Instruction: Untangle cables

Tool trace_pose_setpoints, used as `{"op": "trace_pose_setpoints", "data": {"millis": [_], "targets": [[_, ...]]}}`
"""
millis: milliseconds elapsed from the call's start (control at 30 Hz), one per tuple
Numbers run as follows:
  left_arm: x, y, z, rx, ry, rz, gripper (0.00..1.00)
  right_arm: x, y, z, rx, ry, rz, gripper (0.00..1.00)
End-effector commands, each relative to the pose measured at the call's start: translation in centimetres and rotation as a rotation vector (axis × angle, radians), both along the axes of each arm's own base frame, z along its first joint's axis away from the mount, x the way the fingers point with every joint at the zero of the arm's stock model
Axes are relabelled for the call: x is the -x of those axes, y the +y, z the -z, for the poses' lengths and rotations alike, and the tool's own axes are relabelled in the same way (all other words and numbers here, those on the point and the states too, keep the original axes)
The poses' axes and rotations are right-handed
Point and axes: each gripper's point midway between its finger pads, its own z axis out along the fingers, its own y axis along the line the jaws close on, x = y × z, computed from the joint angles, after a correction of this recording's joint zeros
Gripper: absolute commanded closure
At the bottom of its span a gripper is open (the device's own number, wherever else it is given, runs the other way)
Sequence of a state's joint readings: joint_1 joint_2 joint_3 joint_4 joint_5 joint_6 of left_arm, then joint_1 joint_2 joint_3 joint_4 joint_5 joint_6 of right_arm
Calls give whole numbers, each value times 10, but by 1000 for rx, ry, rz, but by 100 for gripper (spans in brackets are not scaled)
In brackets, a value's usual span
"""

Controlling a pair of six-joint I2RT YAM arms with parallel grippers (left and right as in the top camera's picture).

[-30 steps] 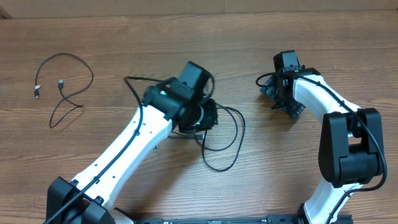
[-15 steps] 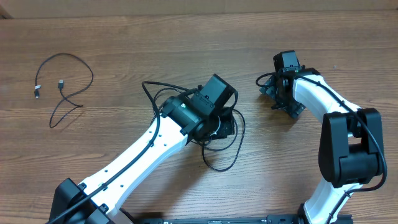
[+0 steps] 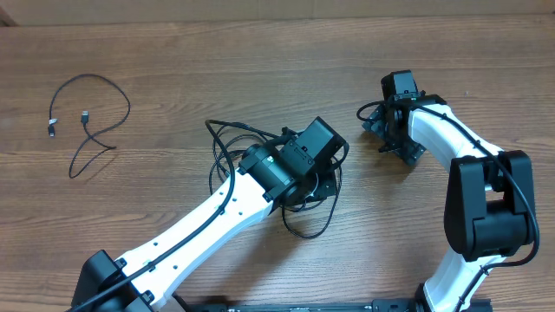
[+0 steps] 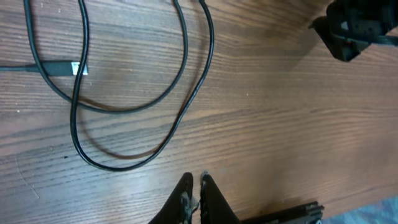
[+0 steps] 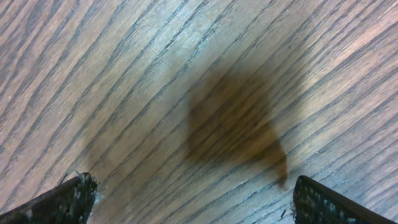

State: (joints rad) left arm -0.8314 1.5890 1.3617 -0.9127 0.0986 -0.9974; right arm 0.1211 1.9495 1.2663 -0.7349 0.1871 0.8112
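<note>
On a wooden table, a looped cable lies just ahead of the left claw, which is pinched shut with no strand visible between its tips. A second cable rests well apart at far left, and the right claw gapes wide over the wood, holding nothing. The central loops seemingly remain to be sorted, so the next move likely means opening onto one strand. In the past second the left arm swung rightward; the right arm stayed put.

Seen from above, the left arm hides much of the tangled cable mid-frame, and in the left wrist view its loops run off the top edge.
</note>
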Motion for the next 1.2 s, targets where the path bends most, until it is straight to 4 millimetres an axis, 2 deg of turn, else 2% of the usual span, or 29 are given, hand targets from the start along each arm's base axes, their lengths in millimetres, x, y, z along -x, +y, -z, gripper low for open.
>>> {"op": "trace_pose_setpoints", "data": {"millis": [0,133,333,767,933,1100,1167], "targets": [[-2,2,5,-20,-4,-33,93,0,-2,-4,7,-11,6,0],[-2,2,5,-22,-4,-33,92,0,-2,-4,7,-11,6,0],[-2,2,5,-22,-5,-33,84,0,-2,-4,7,-11,6,0],[-5,4,5,-36,-19,-41,80,0,-2,-4,7,-11,6,0],[-5,4,10,-46,-10,-41,59,0,-2,-4,7,-11,6,0],[-6,3,28,-82,22,-40,37,0,-2,-4,7,-11,6,0],[-6,3,36,-99,37,-40,32,0,-2,-4,7,-11,6,0]]}}
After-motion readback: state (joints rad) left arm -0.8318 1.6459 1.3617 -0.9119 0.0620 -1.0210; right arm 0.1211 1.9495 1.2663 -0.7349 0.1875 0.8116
